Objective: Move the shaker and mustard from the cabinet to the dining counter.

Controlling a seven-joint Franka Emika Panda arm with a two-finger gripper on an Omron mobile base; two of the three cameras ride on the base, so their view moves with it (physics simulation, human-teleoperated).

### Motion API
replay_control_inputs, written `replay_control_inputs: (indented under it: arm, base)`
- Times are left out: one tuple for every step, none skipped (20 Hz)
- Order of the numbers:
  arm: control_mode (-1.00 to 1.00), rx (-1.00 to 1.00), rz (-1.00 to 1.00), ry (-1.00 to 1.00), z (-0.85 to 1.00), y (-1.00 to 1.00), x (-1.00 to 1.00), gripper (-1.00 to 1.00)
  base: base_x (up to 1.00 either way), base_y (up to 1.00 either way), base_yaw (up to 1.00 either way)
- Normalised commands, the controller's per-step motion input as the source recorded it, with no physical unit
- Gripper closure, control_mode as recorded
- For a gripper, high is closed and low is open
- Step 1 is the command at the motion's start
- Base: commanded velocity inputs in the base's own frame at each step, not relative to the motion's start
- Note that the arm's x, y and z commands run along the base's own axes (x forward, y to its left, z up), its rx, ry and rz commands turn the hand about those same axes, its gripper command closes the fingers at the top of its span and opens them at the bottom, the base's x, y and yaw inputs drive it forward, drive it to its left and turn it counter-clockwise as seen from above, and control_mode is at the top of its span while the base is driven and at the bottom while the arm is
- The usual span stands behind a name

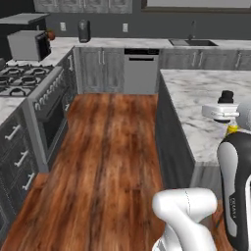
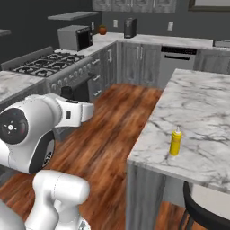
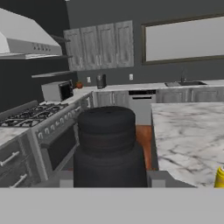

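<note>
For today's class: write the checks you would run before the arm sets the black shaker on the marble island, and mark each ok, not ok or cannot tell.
1. Shaker sits between the gripper fingers: ok.
2. Jaws closed on shaker: ok.
3. Mustard already standing upright on the dining counter: ok.
4. Bare marble free beside the mustard for a second item: ok.
5. Shaker over the counter top: cannot tell.
6. Shaker upright in the grip: ok.
</note>
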Motion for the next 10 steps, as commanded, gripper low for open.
replay_control_inputs:
  arm:
    - [1.00, 0.00, 0.00, 0.00, 0.00, 0.00, 0.00, 1.00]
    - [1.00, 0.00, 0.00, 0.00, 0.00, 0.00, 0.00, 1.00]
    - [1.00, 0.00, 0.00, 0.00, 0.00, 0.00, 0.00, 1.00]
    - [1.00, 0.00, 0.00, 0.00, 0.00, 0.00, 0.00, 1.00]
    - [1.00, 0.00, 0.00, 0.00, 0.00, 0.00, 0.00, 1.00]
    - [1.00, 0.00, 0.00, 0.00, 0.00, 0.00, 0.00, 1.00]
    - [1.00, 0.00, 0.00, 0.00, 0.00, 0.00, 0.00, 1.00]
    - [1.00, 0.00, 0.00, 0.00, 0.00, 0.00, 0.00, 1.00]
    - [1.00, 0.00, 0.00, 0.00, 0.00, 0.00, 0.00, 1.00]
    - [1.00, 0.00, 0.00, 0.00, 0.00, 0.00, 0.00, 1.00]
  base:
    - [0.00, -0.79, -0.15]
    - [0.00, -0.79, -0.14]
    - [0.00, -0.75, -0.13]
    - [0.00, -0.70, -0.13]
    - [0.00, -0.59, -0.12]
    - [0.00, -0.26, -0.11]
    - [0.11, 0.00, -0.11]
    - [0.13, 0.00, -0.11]
    - [0.15, 0.00, -0.12]
    - [0.20, 0.00, -0.13]
